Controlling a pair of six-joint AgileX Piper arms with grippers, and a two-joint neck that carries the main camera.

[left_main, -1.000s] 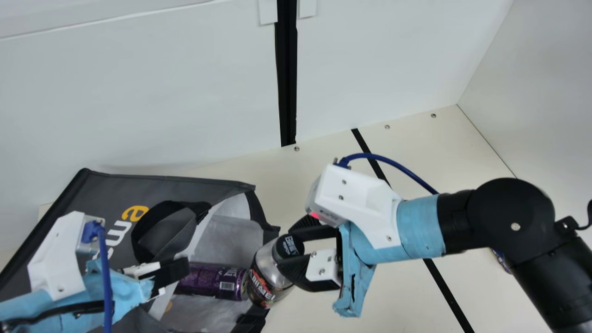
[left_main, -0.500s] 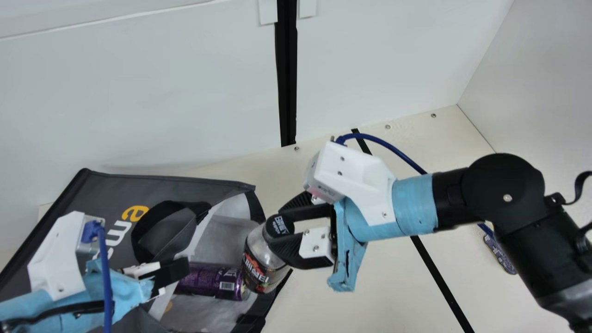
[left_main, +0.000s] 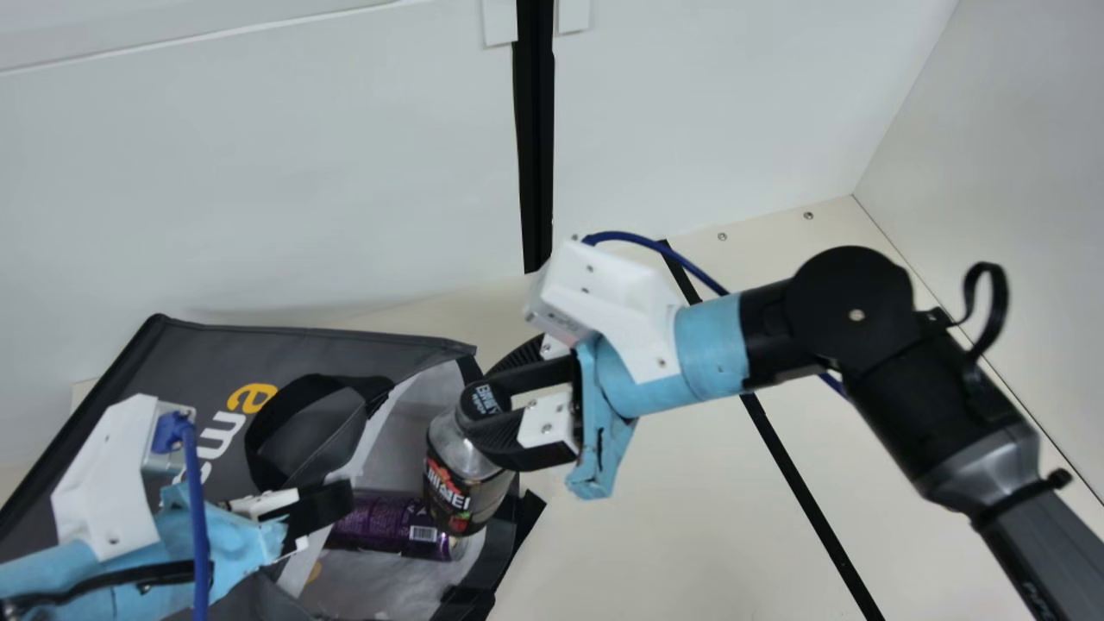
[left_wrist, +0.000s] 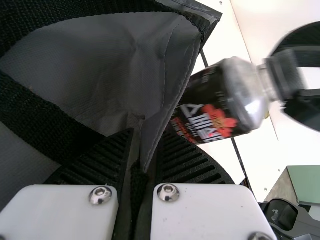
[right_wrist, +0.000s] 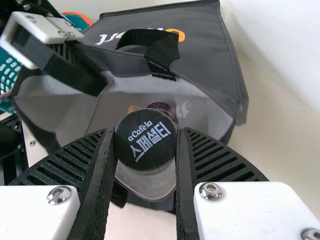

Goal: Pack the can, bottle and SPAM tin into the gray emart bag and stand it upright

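Our black ribbed right gripper [left_main: 485, 405] is clamped on the black screw cap [right_wrist: 146, 141] of the clear, round-shouldered plastic bottle with a dark wrapped label [left_main: 461, 487], which hangs beneath it at the mouth of the gray fabric emart bag [left_main: 297, 341]. The bottle's long axis runs steeply down from the cap at a slant, while the bag lies on its side with its mouth towards our right arm; we cannot tell whether the base is past the lip. That relation decides the coming move: we judge the base should swing inward, towards the bag's bottom, before we push. The shiny purple cylindrical can [left_main: 392, 523] lies inside the bag, just beyond the bottle, and we could bump it going in. Our black ribbed left gripper [left_wrist: 150, 145] is closed on the bag's fabric at the mouth, steadying it, so our right arm is the nearer one to the bottle. The white wall [left_main: 259, 172] bounds us behind the bag; to its right, over the cream table [left_main: 638, 552], we have room to back away.
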